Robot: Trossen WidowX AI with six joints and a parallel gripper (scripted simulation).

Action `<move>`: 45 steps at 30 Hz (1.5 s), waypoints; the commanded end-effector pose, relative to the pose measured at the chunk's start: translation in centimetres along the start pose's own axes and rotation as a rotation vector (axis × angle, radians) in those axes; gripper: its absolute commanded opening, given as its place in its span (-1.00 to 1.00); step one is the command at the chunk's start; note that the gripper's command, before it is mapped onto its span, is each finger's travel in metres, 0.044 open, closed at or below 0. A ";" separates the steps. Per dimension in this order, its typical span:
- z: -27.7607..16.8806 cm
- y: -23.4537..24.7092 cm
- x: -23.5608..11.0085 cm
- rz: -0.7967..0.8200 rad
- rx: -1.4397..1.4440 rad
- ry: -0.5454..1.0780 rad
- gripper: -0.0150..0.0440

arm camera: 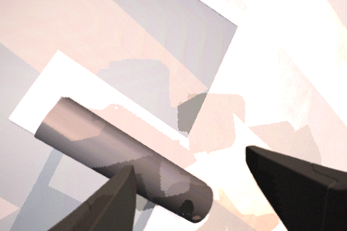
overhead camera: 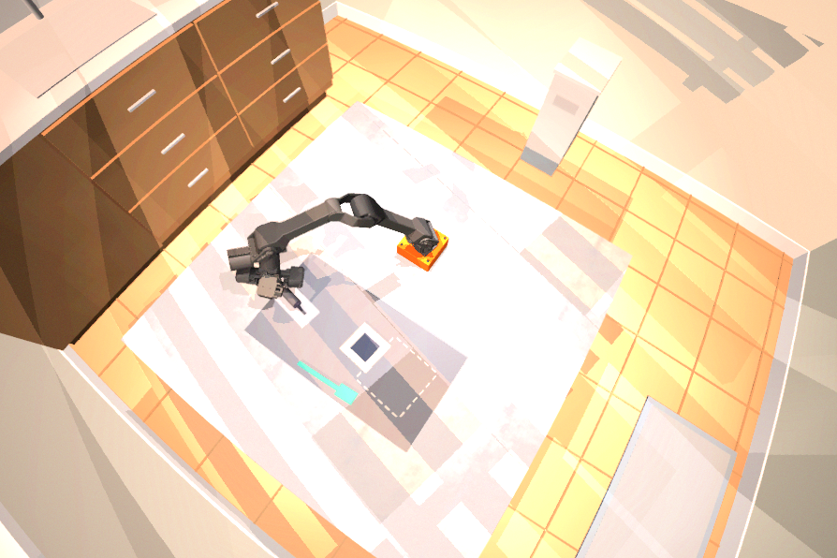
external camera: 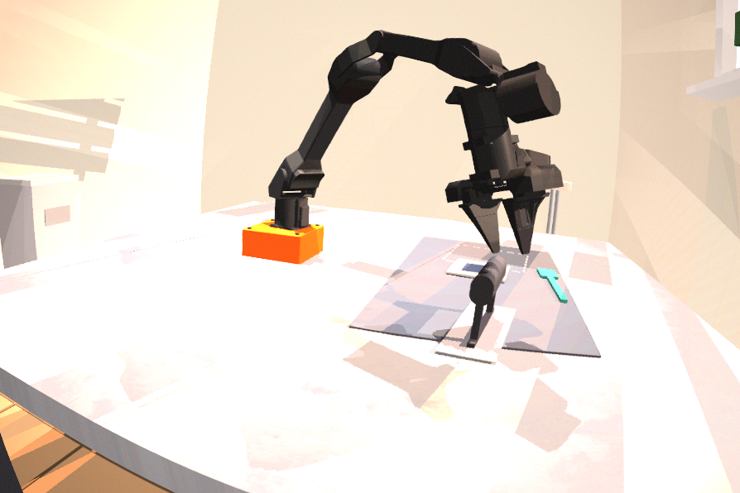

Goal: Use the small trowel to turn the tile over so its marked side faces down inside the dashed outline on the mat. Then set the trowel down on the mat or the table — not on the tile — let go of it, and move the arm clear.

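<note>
The trowel (overhead camera: 294, 299) (external camera: 486, 280) (arm camera: 120, 147) has a dark round handle. Its white blade (external camera: 468, 350) (arm camera: 78, 81) rests flat at the edge of the grey mat (overhead camera: 341, 295) (external camera: 417, 302). My gripper (overhead camera: 280, 287) (external camera: 509, 249) (arm camera: 190, 163) is open and hangs just above the far end of the handle, fingers not touching it. The white tile (overhead camera: 364, 346) (external camera: 467, 268) lies on the mat with its dark blue marked side up, at a corner of the dashed outline (overhead camera: 417, 397).
A cyan tool (overhead camera: 330, 384) (external camera: 552, 283) lies on the mat beside the outline. The arm's orange base (overhead camera: 423, 248) (external camera: 282, 241) stands on the white table. A brown cabinet (overhead camera: 137, 131) and a white box (overhead camera: 561, 111) stand on the floor beyond.
</note>
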State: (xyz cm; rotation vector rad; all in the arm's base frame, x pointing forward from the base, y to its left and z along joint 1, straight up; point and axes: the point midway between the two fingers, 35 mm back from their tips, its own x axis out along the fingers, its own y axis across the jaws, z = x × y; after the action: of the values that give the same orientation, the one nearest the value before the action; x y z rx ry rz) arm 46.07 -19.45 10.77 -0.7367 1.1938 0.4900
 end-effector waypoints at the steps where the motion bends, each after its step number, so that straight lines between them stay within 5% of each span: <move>1: -0.2 0.2 0.3 -0.011 0.106 -0.019 0.53; 45: -2.4 1.7 1.1 -0.049 1.415 -0.388 0.53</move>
State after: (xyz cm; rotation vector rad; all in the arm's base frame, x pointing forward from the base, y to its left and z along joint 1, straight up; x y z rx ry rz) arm 44.33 -20.34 9.44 0.4387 0.8790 -0.2666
